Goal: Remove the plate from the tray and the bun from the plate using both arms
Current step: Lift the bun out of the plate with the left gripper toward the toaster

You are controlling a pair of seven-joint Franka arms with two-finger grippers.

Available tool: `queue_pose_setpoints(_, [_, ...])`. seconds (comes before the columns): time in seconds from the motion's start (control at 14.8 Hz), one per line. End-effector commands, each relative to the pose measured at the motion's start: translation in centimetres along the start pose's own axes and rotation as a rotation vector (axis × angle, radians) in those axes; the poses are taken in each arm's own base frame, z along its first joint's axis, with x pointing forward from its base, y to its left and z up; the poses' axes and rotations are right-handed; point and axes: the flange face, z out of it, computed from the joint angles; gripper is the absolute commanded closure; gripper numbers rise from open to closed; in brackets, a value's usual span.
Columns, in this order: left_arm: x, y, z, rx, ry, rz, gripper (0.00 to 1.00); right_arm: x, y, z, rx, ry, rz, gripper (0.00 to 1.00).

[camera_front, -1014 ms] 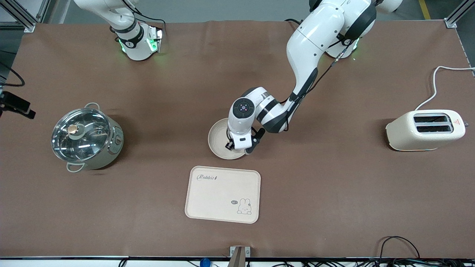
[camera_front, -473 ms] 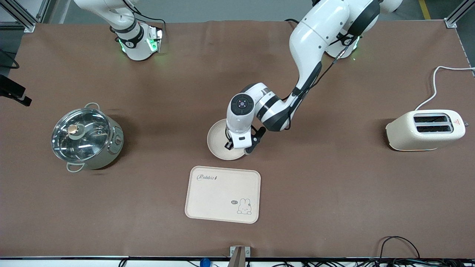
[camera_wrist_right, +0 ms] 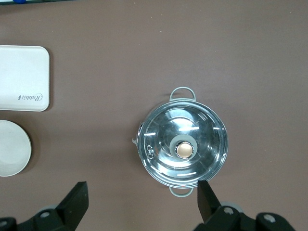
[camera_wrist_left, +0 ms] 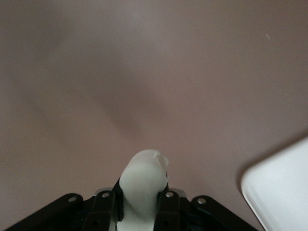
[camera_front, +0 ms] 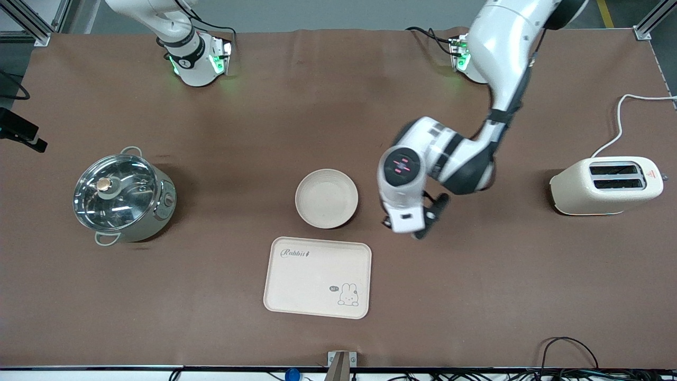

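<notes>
The round cream plate (camera_front: 326,198) lies bare on the brown table, just farther from the front camera than the tray; its edge also shows in the right wrist view (camera_wrist_right: 12,147). My left gripper (camera_front: 406,226) hangs over the bare table beside the plate, toward the left arm's end. In the left wrist view it (camera_wrist_left: 143,192) is shut on a pale cream-white lump, the bun (camera_wrist_left: 143,180). My right gripper (camera_wrist_right: 142,202) is open and empty, high over the table next to the steel pot (camera_wrist_right: 183,144). Its fingers show at the left edge of the front view.
The rectangular cream rabbit tray (camera_front: 317,278) lies nearer the front camera than the plate; its corner shows in the left wrist view (camera_wrist_left: 284,187). A lidded steel pot (camera_front: 124,198) stands toward the right arm's end, a cream toaster (camera_front: 605,185) toward the left arm's end.
My left gripper has left the plate's rim and swung toward the left arm's end of the table. The plate stays where it was. The right arm's base has not moved.
</notes>
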Motion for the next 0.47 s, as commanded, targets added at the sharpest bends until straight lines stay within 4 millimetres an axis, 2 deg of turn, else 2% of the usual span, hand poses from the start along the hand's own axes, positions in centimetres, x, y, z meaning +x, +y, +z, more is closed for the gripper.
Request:
queue_pose_setpoints(0.0, [6.2, -3.6, 1.9, 0.054, -0.017, 0.062, 0.73, -0.5, -0.2, 0.1, -0.008, -0.004, 0.019, 0.0])
queue_pose_setpoints(0.27, [11.5, -6.0, 7.3, 0.113, -0.072, 0.094, 0.72, -0.4, -0.3, 0.1, -0.008, -0.004, 0.013, 0.0])
queue_pose_setpoints(0.41, [12.2, -6.8, 10.1, 0.113, -0.092, 0.093, 0.71, -0.4, -0.5, 0.2, -0.008, -0.007, 0.012, 0.0])
